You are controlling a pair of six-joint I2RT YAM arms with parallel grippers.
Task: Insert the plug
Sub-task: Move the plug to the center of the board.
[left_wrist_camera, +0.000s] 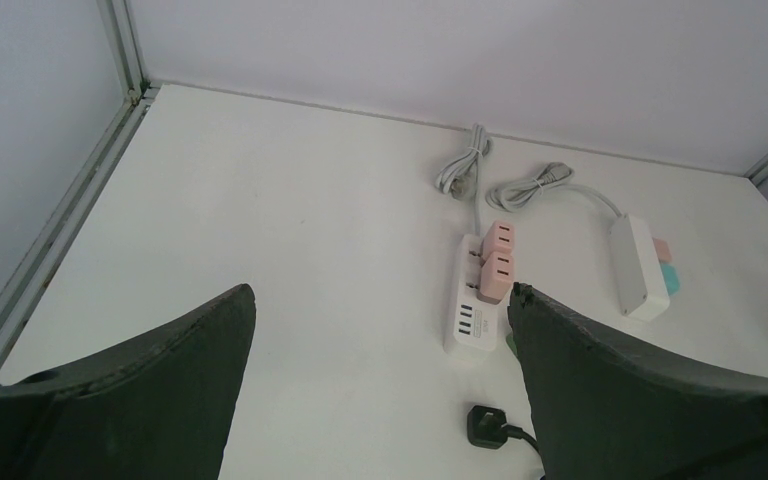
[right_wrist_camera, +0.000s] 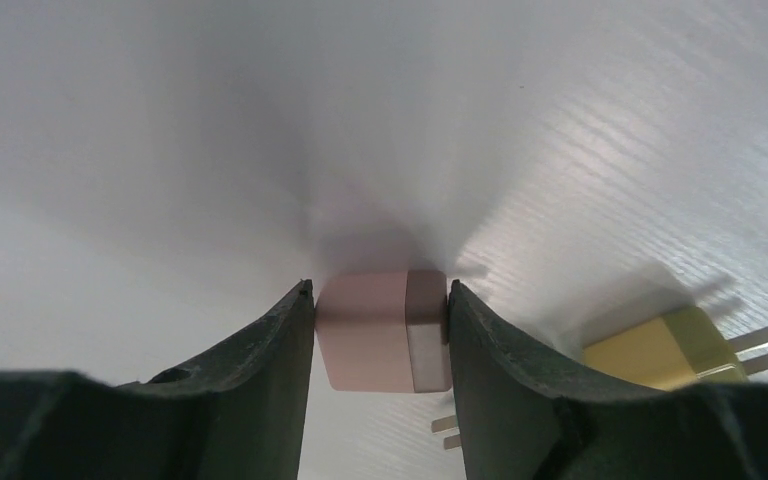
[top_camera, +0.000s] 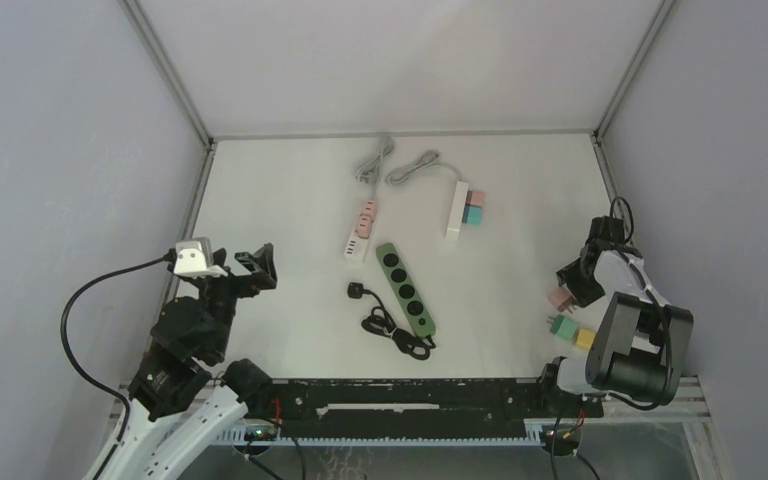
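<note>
With the right gripper [right_wrist_camera: 378,290] pinching the pink plug [right_wrist_camera: 370,340] by its sides, squeeze firmly and lift straight so it cannot twist; the left gripper [left_wrist_camera: 382,290] hangs wide open, empty.

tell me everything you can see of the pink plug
The pink plug is a small boxy block of matte, plastic-looking pale pink with a darker band on one side. It lies on the white table near its right edge, a finger of the right pincer against each side. Two metal prongs show just below it; whether they are its own is unclear. A yellow plug lies nearby, apart.
</note>
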